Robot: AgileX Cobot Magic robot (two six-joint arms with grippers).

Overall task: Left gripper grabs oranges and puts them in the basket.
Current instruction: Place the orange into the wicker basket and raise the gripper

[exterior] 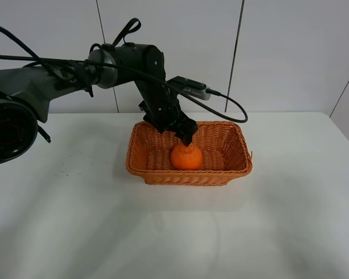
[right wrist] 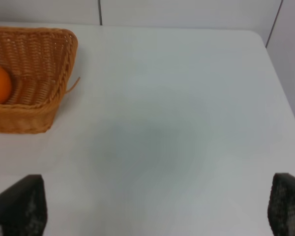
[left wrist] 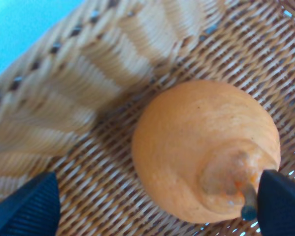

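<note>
The round bright-orange fruit (exterior: 186,157) lies inside the rectangular orange-brown woven wicker basket (exterior: 189,176). It rests on the woven floor, about in the middle of the basket's length. In the left wrist view its skin is matte and finely dimpled. On top it has a paler, bumpy knob, and a short dark stem stands out from this knob. The fruit is much smaller than the basket, which has flaring sides and a thick rolled rim.

The basket stands on the plain white table (exterior: 75,221), towards the far edge, in front of a white panelled wall (exterior: 279,52).

The black left gripper (exterior: 187,137), at the end of a dark grey jointed arm, hangs inside the basket just above the fruit and points down. Its jaws are spread wide and grip nothing. One ribbed black fingertip (left wrist: 27,206) is well apart from the fruit, over the woven floor near a side wall of the basket. The other fingertip is just beside the knob and the stem, and I cannot tell whether it touches them. A thin black cable (exterior: 232,110) loops from the wrist of this arm.

The right gripper (right wrist: 152,206) is over the bare table, well apart from the basket. Its jaws are also wide apart, with only the white surface between them.
</note>
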